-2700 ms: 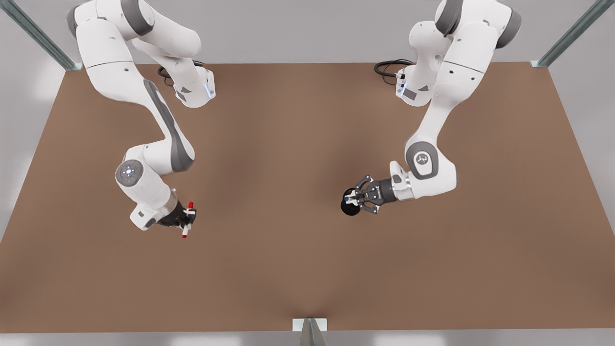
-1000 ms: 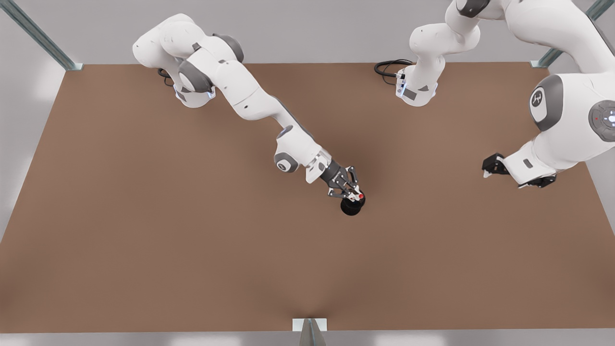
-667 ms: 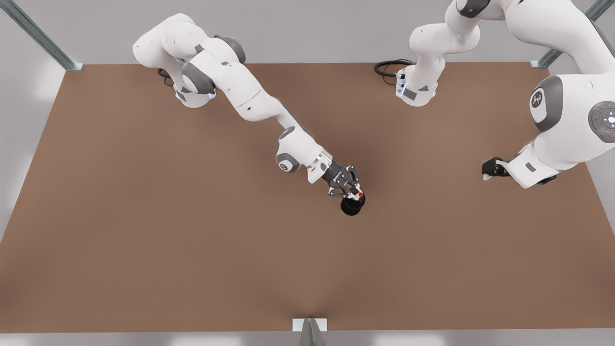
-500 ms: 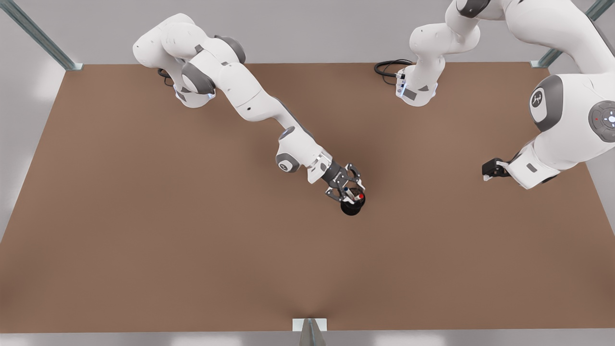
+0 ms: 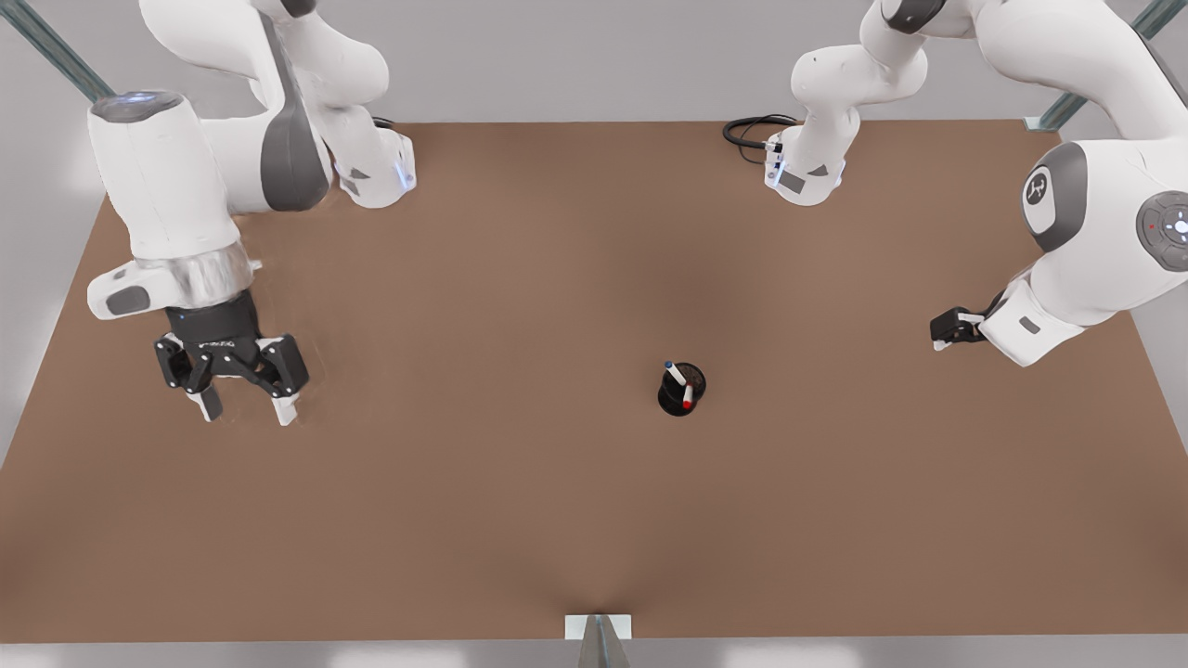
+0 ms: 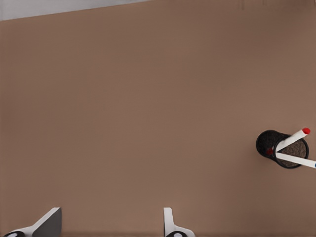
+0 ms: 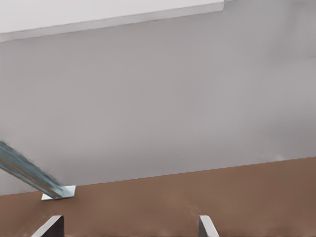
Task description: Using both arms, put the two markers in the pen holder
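Observation:
The black pen holder (image 5: 681, 397) stands on the brown table (image 5: 520, 501), right of centre in the front view. Both markers lean inside it: the blue-capped marker (image 5: 672, 373) and the red-capped marker (image 5: 688, 399). My left gripper (image 5: 248, 408) hangs open and holds nothing, far off at the front view's left. The left wrist view shows its fingertips (image 6: 170, 224), with the pen holder (image 6: 276, 143) and red-capped marker (image 6: 295, 138) at a distance. My right gripper (image 5: 945, 332) waits near the table's edge at the front view's right; its fingertips (image 7: 206, 226) stand wide apart.
A black cable coil (image 5: 750, 130) lies by the base of the arm at the front view's right. Metal frame posts (image 5: 56, 46) rise at the back corners and a bracket (image 5: 599, 627) sits at the front edge. The right wrist view faces a grey wall and a frame post (image 7: 29, 175).
My left gripper let go of the red-capped marker over the pen holder and drew far back to the front view's left. The marker now stands in the holder. The right arm barely moved.

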`<move>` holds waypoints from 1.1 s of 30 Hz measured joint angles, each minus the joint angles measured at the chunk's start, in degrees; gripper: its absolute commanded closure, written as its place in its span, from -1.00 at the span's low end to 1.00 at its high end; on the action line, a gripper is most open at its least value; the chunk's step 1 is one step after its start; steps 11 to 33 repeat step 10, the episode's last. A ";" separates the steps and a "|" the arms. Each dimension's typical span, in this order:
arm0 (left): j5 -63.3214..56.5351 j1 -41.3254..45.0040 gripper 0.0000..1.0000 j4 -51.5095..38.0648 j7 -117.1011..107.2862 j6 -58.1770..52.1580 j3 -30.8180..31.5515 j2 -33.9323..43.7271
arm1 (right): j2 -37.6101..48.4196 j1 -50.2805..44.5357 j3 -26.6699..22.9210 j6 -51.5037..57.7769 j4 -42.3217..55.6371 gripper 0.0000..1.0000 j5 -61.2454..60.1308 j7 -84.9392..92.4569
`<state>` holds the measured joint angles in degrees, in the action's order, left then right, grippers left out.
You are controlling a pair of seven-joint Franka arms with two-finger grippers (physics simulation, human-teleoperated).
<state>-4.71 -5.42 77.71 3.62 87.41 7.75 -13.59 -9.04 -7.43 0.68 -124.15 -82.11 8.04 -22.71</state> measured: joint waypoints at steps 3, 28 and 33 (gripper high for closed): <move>-0.22 0.24 -1.00 -0.20 -0.48 -0.01 0.12 -0.54 | -0.83 1.29 -3.16 12.13 -1.06 -1.00 -3.70 2.89; -0.34 0.49 -1.00 -0.41 -1.32 0.04 0.40 -1.49 | -1.90 -1.83 -3.23 24.66 -1.40 -1.00 -6.40 8.12; -0.34 0.49 -1.00 -0.41 -1.32 0.04 0.40 -1.49 | -1.90 -1.83 -3.23 24.66 -1.40 -1.00 -6.40 8.12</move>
